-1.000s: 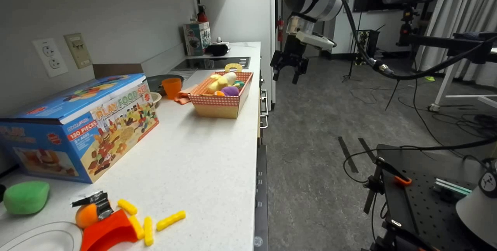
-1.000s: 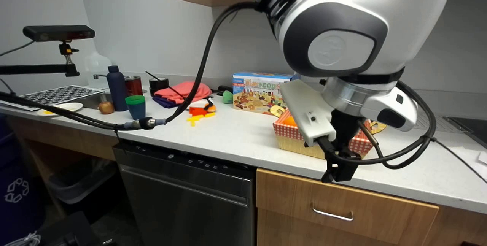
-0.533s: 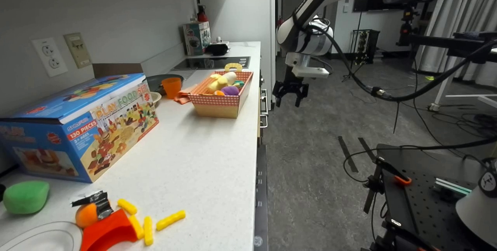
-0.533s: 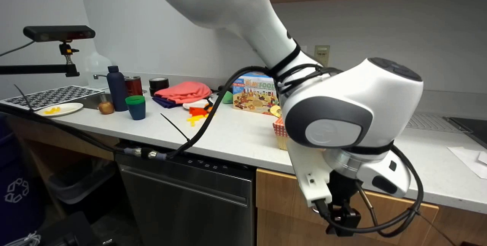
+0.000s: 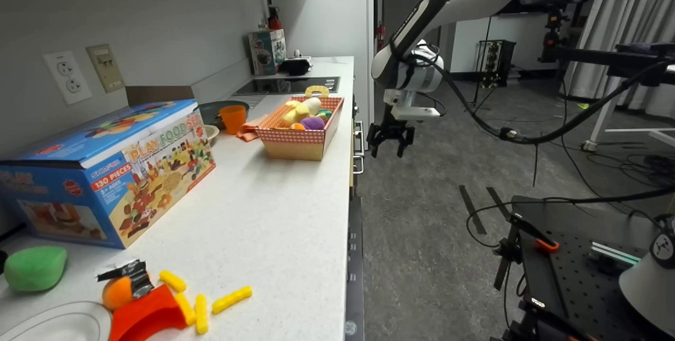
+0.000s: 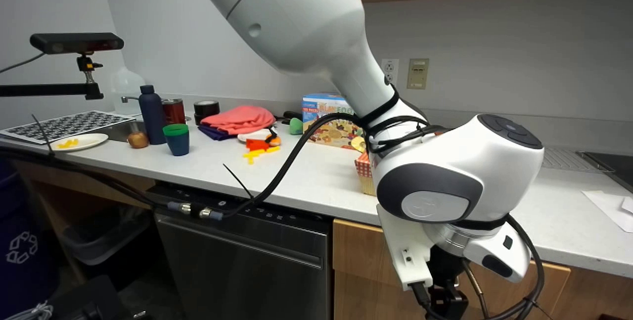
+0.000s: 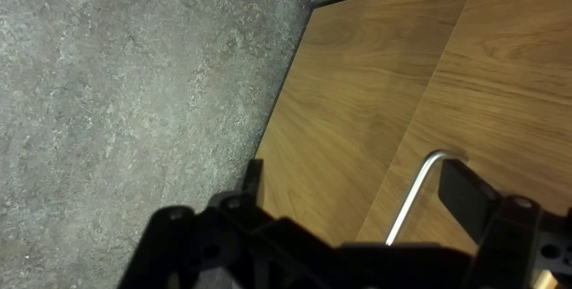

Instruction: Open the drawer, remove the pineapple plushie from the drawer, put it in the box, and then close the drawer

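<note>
"PLAY FOOD SET" carton (image 5: 121, 177), recycling-sign bin (image 6: 24, 241)

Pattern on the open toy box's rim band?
Red-and-white check on the box's rim band; shows best in an exterior view.

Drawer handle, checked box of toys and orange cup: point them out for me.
Drawer handle (image 7: 410, 200): in the wrist view, on its metal bar.
Checked box of toys (image 5: 292, 150): in an exterior view, on its plain lower wall.
Orange cup (image 5: 233, 121): in an exterior view, on its side.

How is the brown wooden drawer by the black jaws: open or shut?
Shut: in the wrist view, its flat drawer front lies flush with the brown wooden panel below, only a thin seam between.
</note>
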